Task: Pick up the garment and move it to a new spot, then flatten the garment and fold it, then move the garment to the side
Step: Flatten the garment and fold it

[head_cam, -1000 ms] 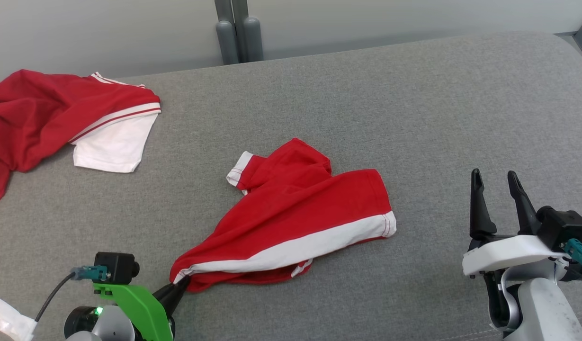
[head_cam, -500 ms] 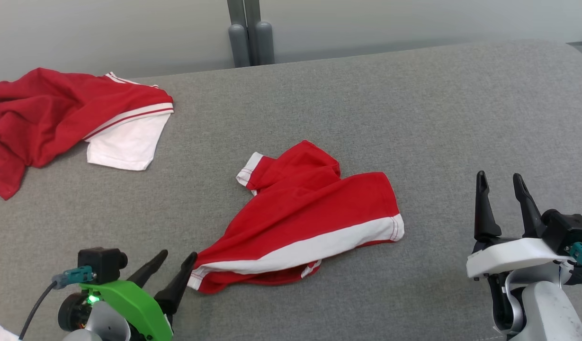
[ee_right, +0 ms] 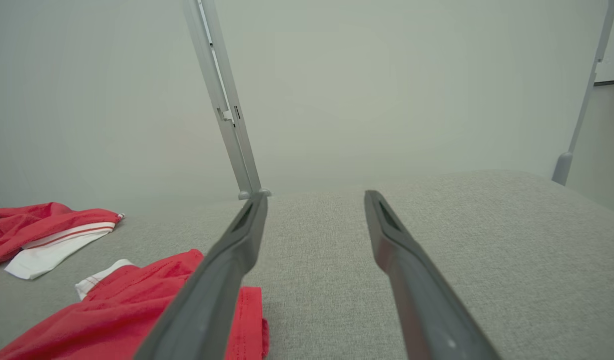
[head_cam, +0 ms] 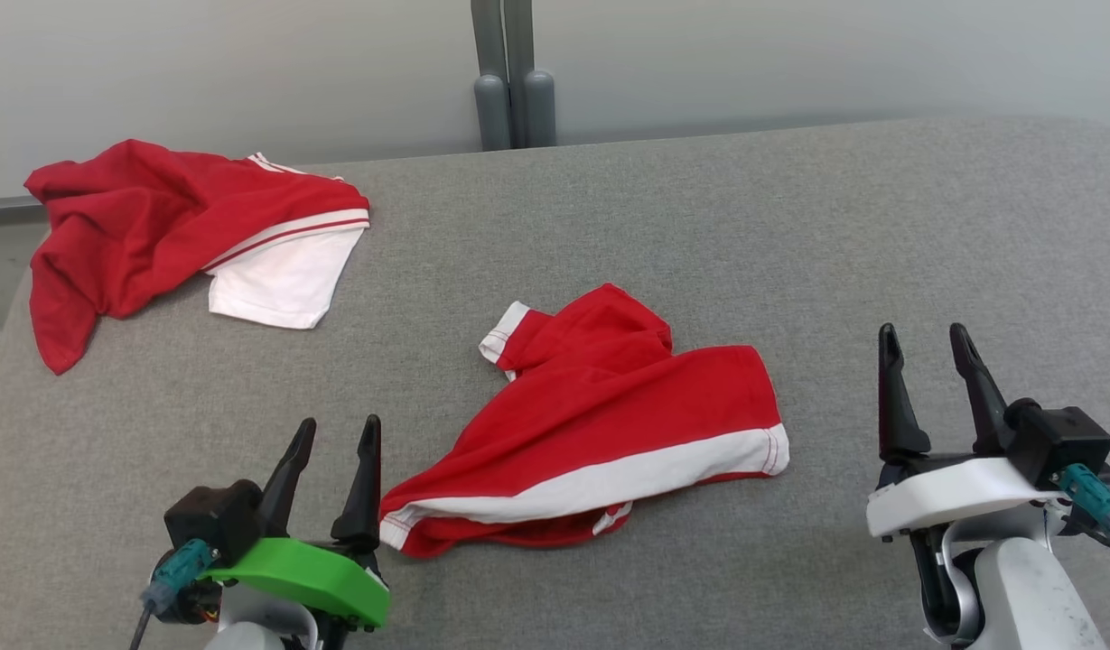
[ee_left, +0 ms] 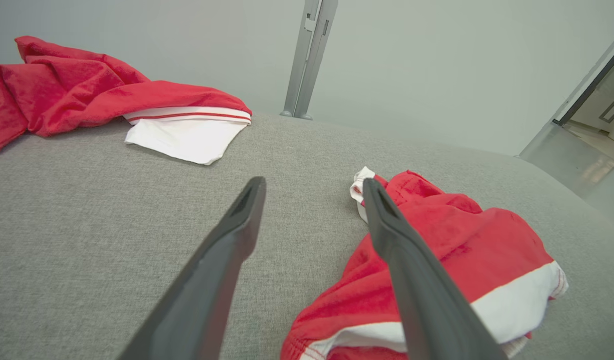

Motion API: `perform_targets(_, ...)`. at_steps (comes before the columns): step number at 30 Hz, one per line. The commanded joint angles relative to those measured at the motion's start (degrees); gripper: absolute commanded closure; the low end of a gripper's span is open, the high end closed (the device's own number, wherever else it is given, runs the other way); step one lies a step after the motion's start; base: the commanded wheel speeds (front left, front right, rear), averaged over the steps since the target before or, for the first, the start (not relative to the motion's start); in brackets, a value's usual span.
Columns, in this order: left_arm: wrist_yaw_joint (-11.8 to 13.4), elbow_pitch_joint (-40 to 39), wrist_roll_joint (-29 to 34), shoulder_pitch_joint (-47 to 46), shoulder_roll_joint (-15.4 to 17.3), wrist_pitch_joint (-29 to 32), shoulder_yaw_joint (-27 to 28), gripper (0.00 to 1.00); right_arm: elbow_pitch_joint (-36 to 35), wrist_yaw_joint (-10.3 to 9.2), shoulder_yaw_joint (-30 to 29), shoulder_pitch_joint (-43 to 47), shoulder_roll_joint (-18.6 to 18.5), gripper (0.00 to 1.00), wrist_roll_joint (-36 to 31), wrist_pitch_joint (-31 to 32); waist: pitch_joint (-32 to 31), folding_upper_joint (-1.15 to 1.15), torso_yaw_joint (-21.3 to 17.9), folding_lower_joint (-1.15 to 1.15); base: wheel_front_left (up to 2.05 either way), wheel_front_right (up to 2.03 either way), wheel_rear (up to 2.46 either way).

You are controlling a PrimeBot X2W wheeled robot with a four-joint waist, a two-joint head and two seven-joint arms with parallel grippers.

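Lying crumpled, garment [head_cam: 609,424] sits just R of open L gripper [head_cam: 340,422].

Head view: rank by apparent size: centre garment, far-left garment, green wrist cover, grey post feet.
1 and 2. centre garment and far-left garment: they look alike, and the far-left one lies farther from the camera, so unranked.
3. green wrist cover
4. grey post feet
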Motion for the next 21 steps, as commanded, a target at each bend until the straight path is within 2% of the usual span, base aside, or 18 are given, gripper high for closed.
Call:
perform_targets(1,0.7,0.7,0.7,-0.2,-0.8,-0.6,0.5,0.0,-0.4,0.0,0.6,1.1,-0.1,0.0,-0.2,-0.2,-0.4,0.0,0.2,0.0,0.0,0.0,0.0)
perform_targets(8,2.4,1.4,6.0,1.4,-5.4,-1.3,5.6,0.0,-2.1,0.0,3.1,3.2,-0.1,0.0,-0.6,-0.2,-1.5,0.0,0.8,0.0,0.0,0.0,0.0)
perform_targets(13,0.4,1.7,10.6,3.3,-8.3,-1.4,9.4,0.0,-2.8,0.0,4.2,4.9,-0.1,0.0,-0.1,-0.2,-2.2,0.0,1.0,0.0,0.0,0.0,0.0)
perform_targets(21,-2.8,2.8,14.7,5.5,-11.5,-1.4,13.2,0.0,-2.2,0.0,5.4,5.7,-0.1,0.0,0.2,-0.2,-3.3,0.0,0.8,0.0,0.0,0.0,0.0)
